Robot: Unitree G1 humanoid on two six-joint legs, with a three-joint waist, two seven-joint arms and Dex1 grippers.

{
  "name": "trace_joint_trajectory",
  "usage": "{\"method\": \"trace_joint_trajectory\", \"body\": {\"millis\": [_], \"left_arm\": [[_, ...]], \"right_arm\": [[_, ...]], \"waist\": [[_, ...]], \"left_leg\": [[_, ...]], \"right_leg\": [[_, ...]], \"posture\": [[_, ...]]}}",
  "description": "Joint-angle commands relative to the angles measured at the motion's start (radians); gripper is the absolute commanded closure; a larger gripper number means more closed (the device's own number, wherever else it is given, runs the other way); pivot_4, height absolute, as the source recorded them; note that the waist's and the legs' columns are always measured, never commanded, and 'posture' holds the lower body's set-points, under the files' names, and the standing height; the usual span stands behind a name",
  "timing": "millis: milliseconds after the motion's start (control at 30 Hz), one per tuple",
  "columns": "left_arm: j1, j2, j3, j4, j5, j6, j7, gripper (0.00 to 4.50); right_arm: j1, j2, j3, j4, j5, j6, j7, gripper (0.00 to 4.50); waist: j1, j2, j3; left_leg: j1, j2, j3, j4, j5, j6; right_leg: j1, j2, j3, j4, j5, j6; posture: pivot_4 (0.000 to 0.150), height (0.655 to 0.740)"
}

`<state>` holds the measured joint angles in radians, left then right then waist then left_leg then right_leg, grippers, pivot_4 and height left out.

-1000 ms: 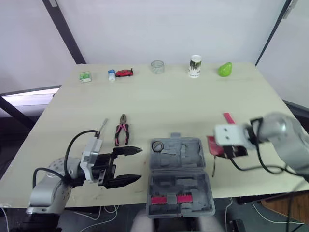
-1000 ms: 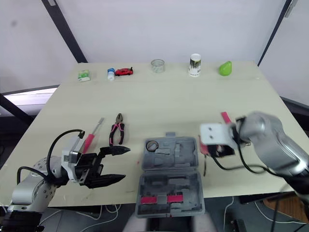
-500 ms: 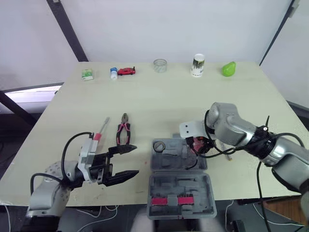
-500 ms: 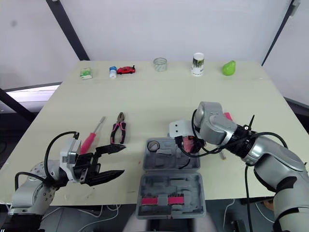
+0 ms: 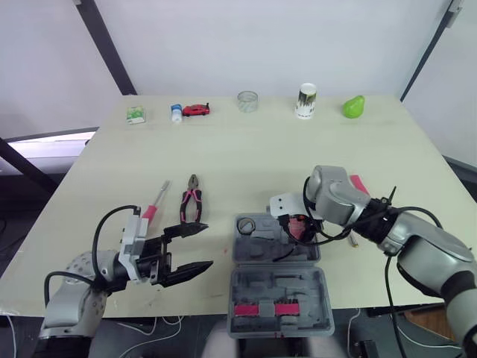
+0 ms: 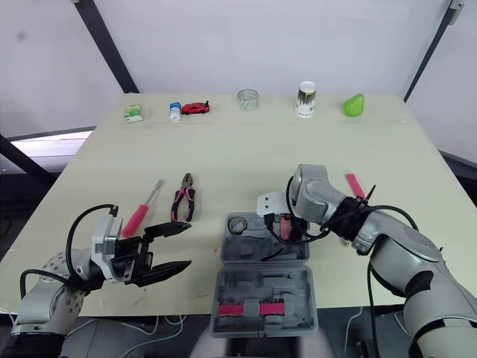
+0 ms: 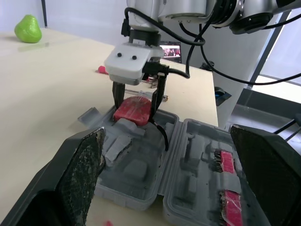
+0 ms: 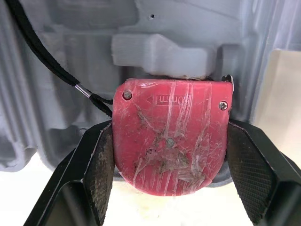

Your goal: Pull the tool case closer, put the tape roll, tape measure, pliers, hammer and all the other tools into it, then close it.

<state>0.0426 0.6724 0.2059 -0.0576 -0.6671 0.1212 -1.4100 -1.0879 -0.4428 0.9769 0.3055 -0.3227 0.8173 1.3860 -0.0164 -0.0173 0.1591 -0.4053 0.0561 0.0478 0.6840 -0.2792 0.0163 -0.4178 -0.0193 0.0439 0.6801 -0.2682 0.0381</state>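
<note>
The right gripper clamped the red tape measure low over the open tool case's far right pocket, a moulded ridge just ahead. The left gripper hovered spread wide left of the case, near the pliers and screwdriver. The tape measure's face read "mm"

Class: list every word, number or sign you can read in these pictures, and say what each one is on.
"60mm", beside an arrow: moulded on the red tape measure.
Print on the white cup and the green box: too small to read.
</note>
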Motion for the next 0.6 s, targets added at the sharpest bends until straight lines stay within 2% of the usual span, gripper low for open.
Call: {"method": "trace_joint_trajectory", "body": {"millis": [33, 100, 167, 233, 467, 600], "left_arm": [[-0.011, -0.003, 0.017, -0.001, 0.0, -0.016, 0.005, 0.0], [-0.011, -0.005, 0.015, -0.003, 0.0, -0.015, 0.006, 0.0], [-0.01, -0.006, 0.014, -0.004, 0.001, -0.015, 0.007, 0.0], [-0.009, -0.008, 0.011, -0.005, 0.001, -0.015, 0.007, 0.0], [-0.012, -0.01, 0.007, -0.004, 0.002, -0.01, 0.006, 0.0], [-0.017, -0.01, 0.006, -0.007, 0.001, -0.006, 0.008, 0.0]], "right_arm": [[-0.016, 0.012, -0.028, 0.018, -0.016, -0.026, -0.01, 1.65], [-0.013, 0.019, -0.035, 0.025, -0.018, -0.033, -0.014, 1.65], [-0.011, 0.02, -0.041, 0.023, -0.02, -0.035, -0.012, 0.61], [-0.009, 0.019, -0.051, 0.017, -0.021, -0.029, -0.017, 0.03], [0.009, -0.048, -0.132, -0.122, 0.004, 0.026, -0.017, 0.03], [0.138, -0.131, -0.345, -0.363, 0.139, 0.141, -0.016, 0.03]], "waist": [[0.0, 0.0, 0.0], [-0.001, 0.0, 0.0], [-0.003, 0.0, 0.0], [-0.003, 0.0, 0.0], [-0.001, 0.0, 0.0], [0.003, 0.0, 0.0]], "left_leg": [[0.0, 0.0, 0.0, 0.0, 0.0, 0.0], [0.001, 0.0, 0.0, 0.0, 0.0, 0.0], [0.002, 0.0, 0.0, 0.0, 0.0, 0.0], [0.002, 0.0, 0.0, 0.0, 0.0, 0.0], [0.002, 0.0, -0.001, 0.0, 0.0, 0.0], [-0.001, 0.0, -0.002, 0.0, 0.0, 0.0]], "right_leg": [[0.0, 0.0, 0.0, 0.0, 0.0, 0.0], [0.001, 0.0, 0.0, 0.0, 0.0, 0.0], [0.001, 0.0, 0.0, 0.001, 0.0, 0.0], [0.001, 0.0, 0.0, 0.001, 0.001, -0.001], [0.001, 0.0, 0.0, 0.001, 0.001, -0.001], [0.001, 0.0, -0.002, -0.001, 0.001, -0.001]], "posture": [[0.15, 0.74], [0.15, 0.74], [0.15, 0.74], [0.15, 0.74], [0.15, 0.74], [0.15, 0.74]]}}
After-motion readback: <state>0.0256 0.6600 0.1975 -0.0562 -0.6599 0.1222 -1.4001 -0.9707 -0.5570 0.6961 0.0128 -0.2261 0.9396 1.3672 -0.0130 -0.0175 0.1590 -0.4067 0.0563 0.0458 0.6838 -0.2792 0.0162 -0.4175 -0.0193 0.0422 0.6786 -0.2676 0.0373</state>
